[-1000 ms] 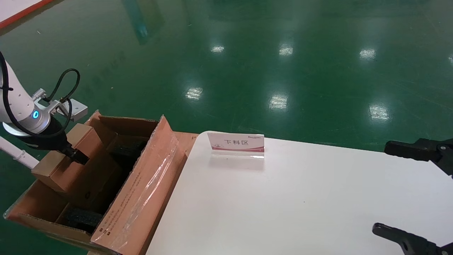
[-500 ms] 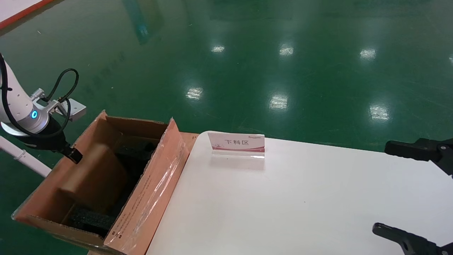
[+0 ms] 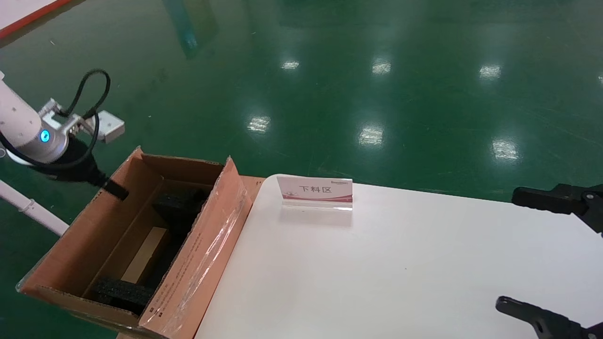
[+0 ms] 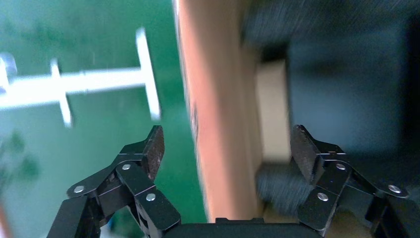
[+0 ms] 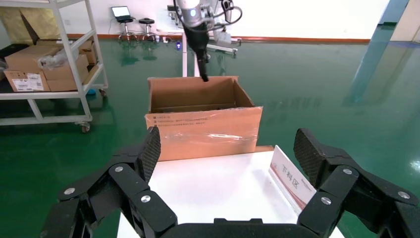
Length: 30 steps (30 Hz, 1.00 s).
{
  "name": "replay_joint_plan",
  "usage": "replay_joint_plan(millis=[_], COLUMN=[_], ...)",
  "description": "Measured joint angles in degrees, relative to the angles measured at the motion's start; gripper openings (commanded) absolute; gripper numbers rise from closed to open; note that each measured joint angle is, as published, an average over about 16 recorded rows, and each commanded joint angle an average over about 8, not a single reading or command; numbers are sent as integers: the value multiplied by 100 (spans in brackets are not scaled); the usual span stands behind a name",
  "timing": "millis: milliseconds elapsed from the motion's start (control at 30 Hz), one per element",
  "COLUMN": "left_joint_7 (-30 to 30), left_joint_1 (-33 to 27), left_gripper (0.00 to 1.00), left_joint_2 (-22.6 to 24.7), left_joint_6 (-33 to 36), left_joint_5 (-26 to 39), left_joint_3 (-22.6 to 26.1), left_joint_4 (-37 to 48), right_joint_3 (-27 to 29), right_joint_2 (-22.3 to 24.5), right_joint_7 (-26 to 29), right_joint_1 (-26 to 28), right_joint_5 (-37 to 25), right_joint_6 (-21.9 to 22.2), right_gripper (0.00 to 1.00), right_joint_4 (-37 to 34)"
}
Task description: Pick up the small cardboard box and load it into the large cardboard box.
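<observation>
My left end effector (image 4: 227, 151), spread and empty, hangs above the long brown flapped carton (image 3: 188, 263); the plain brown small box (image 3: 146, 254) lies inside (loading apparently complete).

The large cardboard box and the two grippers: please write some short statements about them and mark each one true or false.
1. The small cardboard box lies inside the large cardboard box. True.
2. The left gripper is shut on the small cardboard box. False: it is open and empty, above the large box's outer wall.
3. Black foam blocks sit inside the large box. True.
4. The right gripper holds the sign. False: it is open and empty, over the white table.
5. The sign stands in the large box. False: it stands on the table.
</observation>
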Motion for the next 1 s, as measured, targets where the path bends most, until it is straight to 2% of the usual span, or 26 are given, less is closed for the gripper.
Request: replay_joint_plan(millis=[300,567,800,1000], left_joint_7=[610,1178,1596,1996], left_joint_1=[-825,-1182,-1006,-451], left_gripper=[100,100,100,100], left_joint_2=[-657,-1014,-1038,-974], left_joint_6=[-289,-306,-169,37], left_joint_5=[-475,-1016,-1324,-1554], left_joint_3=[-489,-823,-1208,-1900], left_joint_4=[-1165,-1799,-1902,-1889], right_joint_3=[-3,-4,-4,-5], right_joint_2=[0,1,2,2], right_joint_7=[-2,-3,-4,-5], right_joint_1=[2,2,2,2], right_joint_5=[1,2,2,2], right_joint_6=[0,1,1,1], right_gripper=[100,100,100,100], right_joint_4=[-2,-2,-4,-6])
